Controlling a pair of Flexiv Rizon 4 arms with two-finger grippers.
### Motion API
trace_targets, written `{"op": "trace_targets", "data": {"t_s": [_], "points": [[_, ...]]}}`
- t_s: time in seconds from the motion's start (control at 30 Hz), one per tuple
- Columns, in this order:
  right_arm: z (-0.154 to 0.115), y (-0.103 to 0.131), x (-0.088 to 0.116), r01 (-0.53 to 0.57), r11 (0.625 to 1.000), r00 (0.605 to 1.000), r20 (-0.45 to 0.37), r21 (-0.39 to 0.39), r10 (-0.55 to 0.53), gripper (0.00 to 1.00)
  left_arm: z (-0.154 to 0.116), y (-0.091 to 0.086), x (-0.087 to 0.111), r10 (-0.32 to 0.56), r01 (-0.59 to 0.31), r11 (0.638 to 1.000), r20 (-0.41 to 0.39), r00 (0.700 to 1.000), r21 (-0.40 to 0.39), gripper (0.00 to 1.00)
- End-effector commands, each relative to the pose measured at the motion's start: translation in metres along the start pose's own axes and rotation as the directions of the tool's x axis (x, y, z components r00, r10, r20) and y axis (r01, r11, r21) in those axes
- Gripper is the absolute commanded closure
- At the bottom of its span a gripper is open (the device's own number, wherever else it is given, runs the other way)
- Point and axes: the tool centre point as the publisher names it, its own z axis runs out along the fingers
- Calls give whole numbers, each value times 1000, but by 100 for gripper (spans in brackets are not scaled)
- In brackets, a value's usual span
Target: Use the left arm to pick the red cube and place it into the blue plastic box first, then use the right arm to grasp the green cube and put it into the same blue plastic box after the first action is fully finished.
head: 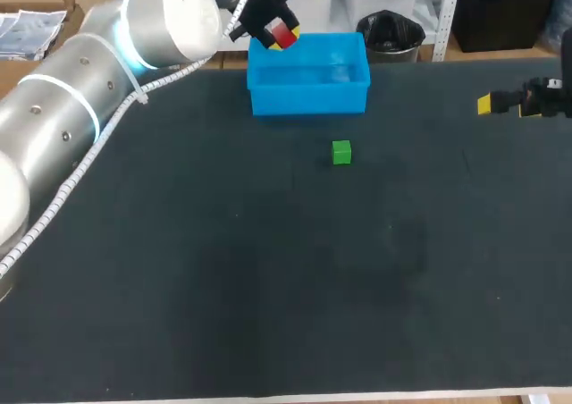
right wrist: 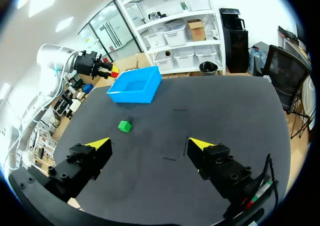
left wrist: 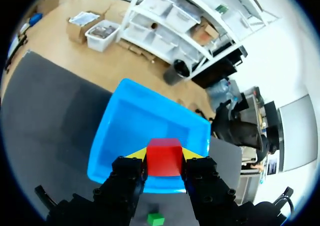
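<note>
L gripper (left wrist: 164,155) grips red cube (left wrist: 163,157) – over blue box (left wrist: 115,131).

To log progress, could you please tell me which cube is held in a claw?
The small red cube, clamped in the left claw by the blue plastic box; the small green cube lies free.

- A dark, matte table (head: 268,288) (a pale strip runs along its near edge).
- A blue plastic box (head: 308,98) stands near the far edge, open side up.
- A green cube (head: 341,152) sits near the box, apart from it.
</note>
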Motion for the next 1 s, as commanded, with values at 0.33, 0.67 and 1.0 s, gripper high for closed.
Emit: {"op": "trace_targets", "data": {"t_s": [0.33,0.67,1.0], "points": [[-1,2,0,-2,1000,1000,-1,8,2,0,2,-5,-11,17,-17,999,-17,1000,-47,0],[-1,2,0,-2,1000,1000,-1,8,2,0,-46,-8,9,136,-134,990,39,990,-44,0],[-1,2,0,-2,1000,1000,-1,8,2,0,-92,12,39,297,-296,955,64,953,-22,0]]}}
